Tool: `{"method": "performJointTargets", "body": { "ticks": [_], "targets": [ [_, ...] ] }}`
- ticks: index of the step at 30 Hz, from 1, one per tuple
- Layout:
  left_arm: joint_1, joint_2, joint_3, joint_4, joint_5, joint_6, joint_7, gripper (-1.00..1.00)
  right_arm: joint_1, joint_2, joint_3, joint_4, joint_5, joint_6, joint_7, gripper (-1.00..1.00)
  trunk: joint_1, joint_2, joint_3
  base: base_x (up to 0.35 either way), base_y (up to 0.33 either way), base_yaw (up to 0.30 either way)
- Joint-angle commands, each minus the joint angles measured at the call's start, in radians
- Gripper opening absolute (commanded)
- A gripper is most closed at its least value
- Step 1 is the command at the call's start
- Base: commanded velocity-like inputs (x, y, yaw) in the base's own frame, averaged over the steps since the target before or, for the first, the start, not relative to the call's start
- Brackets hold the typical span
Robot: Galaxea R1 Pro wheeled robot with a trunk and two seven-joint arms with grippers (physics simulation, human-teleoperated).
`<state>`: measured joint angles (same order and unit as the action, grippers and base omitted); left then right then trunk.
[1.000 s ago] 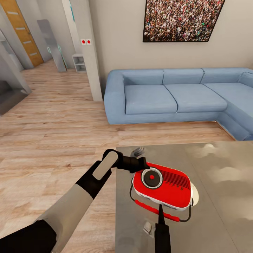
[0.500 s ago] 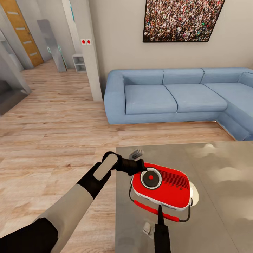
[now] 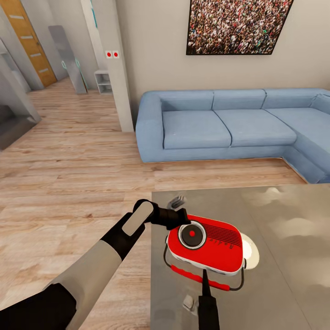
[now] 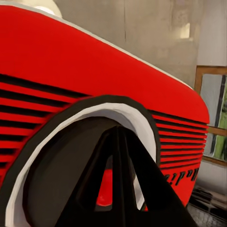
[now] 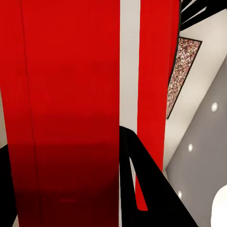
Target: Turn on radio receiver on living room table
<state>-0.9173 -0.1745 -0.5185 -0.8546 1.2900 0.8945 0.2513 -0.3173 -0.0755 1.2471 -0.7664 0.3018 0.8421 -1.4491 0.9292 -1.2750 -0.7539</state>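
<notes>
The red radio receiver (image 3: 211,247) with white trim lies on the glossy grey table (image 3: 284,284), near its left edge. Its round dark dial (image 3: 191,233) has a red centre. My left gripper (image 3: 181,221) is shut, and its joined fingertips (image 4: 116,142) press on the dial's rim. My right gripper (image 3: 204,278) comes in from the near side, with a finger (image 5: 142,184) on each side of the red grip of the wire handle (image 3: 192,274). It is shut on that grip, against the radio's white-trimmed side (image 5: 66,94).
A flat white-cream disc (image 3: 250,250) lies partly under the radio's right end. A blue sectional sofa (image 3: 229,123) stands beyond the table under a framed crowd picture (image 3: 236,25). Wood plank floor (image 3: 68,174) opens to the left, toward a pillar (image 3: 117,68) and a hallway.
The radio has shifted a little to the left on the table, and the right gripper moved with it. The left gripper has followed, staying on the dial. More of the white disc is uncovered.
</notes>
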Motion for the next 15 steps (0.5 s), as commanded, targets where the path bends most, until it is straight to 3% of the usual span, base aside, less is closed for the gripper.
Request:
{"method": "performJointTargets", "body": {
  "ticks": [1, 9, 12, 15],
  "targets": [
    [0.0, 0.0, 0.0, 0.001, 0.004, 0.0, 0.0, -1.0, 0.0, 0.0, 0.001, -0.001, 0.005, 0.002, -0.001, -1.0, 0.0, 0.0, 0.0, 0.0, 0.0, 0.0],
    [0.0, 0.0, -0.005, 0.018, 0.04, -0.016, 0.0, -1.0, 0.0, 0.0, 0.0, -0.001, 0.004, 0.014, -0.001, -1.0, 0.0, 0.0, 0.0, 0.0, 0.0, 0.0],
    [0.0, 0.0, -0.051, 0.04, 0.06, -0.028, -0.001, -1.0, 0.0, 0.0, 0.001, -0.001, 0.004, 0.015, -0.001, -1.0, 0.0, 0.0, 0.0, 0.0, 0.0, 0.0],
    [0.001, 0.0, -0.116, 0.052, 0.122, -0.034, -0.001, -1.0, 0.0, 0.0, 0.0, -0.001, 0.003, 0.015, -0.001, -1.0, 0.0, 0.0, 0.0, 0.0, 0.0, 0.0]
  ]
}}
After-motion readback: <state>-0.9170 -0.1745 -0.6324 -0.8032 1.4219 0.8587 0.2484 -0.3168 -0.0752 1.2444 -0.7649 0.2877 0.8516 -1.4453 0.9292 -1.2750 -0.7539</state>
